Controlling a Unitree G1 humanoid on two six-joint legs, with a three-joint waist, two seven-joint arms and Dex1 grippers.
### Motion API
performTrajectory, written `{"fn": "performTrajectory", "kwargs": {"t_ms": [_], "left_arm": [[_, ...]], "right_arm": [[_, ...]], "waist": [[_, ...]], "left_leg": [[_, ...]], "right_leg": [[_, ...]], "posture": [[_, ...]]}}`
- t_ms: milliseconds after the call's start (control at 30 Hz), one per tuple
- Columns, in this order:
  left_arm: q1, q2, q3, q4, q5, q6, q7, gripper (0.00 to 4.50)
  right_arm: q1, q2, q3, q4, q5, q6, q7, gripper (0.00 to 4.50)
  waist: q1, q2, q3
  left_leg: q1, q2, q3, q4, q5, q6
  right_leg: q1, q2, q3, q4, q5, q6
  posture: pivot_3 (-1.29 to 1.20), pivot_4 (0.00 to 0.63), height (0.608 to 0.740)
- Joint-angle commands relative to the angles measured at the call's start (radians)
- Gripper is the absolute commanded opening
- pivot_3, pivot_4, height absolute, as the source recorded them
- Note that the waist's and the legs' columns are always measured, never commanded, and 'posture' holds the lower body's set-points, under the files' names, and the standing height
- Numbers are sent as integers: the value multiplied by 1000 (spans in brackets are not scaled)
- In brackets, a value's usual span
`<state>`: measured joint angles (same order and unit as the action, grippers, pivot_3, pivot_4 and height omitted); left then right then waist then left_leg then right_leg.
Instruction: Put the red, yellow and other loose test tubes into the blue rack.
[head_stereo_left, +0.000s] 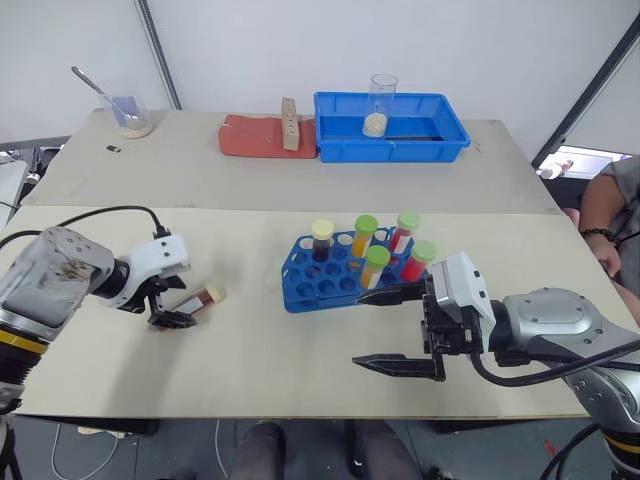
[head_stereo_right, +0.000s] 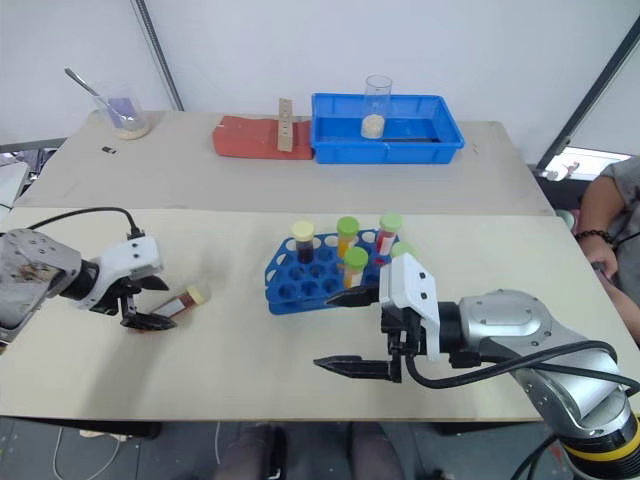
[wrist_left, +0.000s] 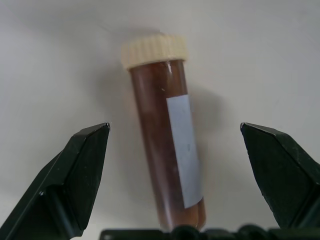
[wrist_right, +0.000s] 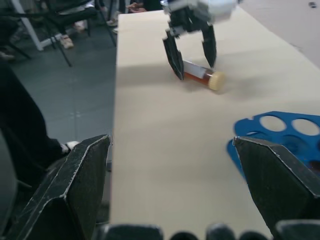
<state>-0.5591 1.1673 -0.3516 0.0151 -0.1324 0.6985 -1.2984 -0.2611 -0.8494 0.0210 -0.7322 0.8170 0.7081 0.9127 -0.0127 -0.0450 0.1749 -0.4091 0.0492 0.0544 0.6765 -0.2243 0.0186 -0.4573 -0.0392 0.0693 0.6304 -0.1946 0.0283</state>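
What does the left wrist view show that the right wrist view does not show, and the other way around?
Left wrist view alone: a close view of the brown tube between the open left claw's fingers, which are not touching it.

Right wrist view alone: a corner of the blue rack with empty holes, the table's edge, and the open right claw.

Both: the brown tube with its cream cap lying on the table, and the left claw straddling it.

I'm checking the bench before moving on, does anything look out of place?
One brown tube lies on its side on the table, apart from the blue rack where five others stand upright. The open left claw straddles it.
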Motion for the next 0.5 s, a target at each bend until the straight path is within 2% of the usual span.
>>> {"fn": "performTrajectory", "kwargs": {"t_ms": [33,67,167,267,367,500], "left_arm": [[-37,-6,-13,-19,49,4,-19,4500],[-42,-15,-22,-22,62,4,-16,4500],[-68,-48,-40,-19,98,11,-2,3681],[-88,-69,-51,0,131,7,1,2173],[-91,-77,-60,10,160,-20,-5,945],[-77,-71,-50,9,176,-49,-15,899]], "right_arm": [[2,-19,-28,-33,30,3,12,4357],[3,-22,-29,-33,32,2,13,4357],[7,-27,-25,-38,36,2,11,4394],[6,-27,-24,-40,47,6,5,4394],[3,-29,-26,-39,55,10,0,4394],[2,-29,-37,-41,73,22,-10,4394]], "waist": [[0,0,0],[0,0,0],[0,0,0],[1,0,0],[-1,0,0],[-1,0,0]], "left_leg": [[0,0,0,1,0,0],[0,0,0,1,0,0],[0,0,0,2,0,0],[0,0,0,2,0,0],[0,0,0,2,0,0],[0,0,-1,2,0,0]], "right_leg": [[0,0,0,0,0,0],[0,0,0,0,1,0],[1,0,0,0,1,1],[1,0,0,0,1,1],[1,0,0,0,1,1],[1,0,0,1,2,1]], "posture": [[0,150,740],[0,150,740],[0,150,740],[0,150,740],[0,150,740],[0,150,740]]}}
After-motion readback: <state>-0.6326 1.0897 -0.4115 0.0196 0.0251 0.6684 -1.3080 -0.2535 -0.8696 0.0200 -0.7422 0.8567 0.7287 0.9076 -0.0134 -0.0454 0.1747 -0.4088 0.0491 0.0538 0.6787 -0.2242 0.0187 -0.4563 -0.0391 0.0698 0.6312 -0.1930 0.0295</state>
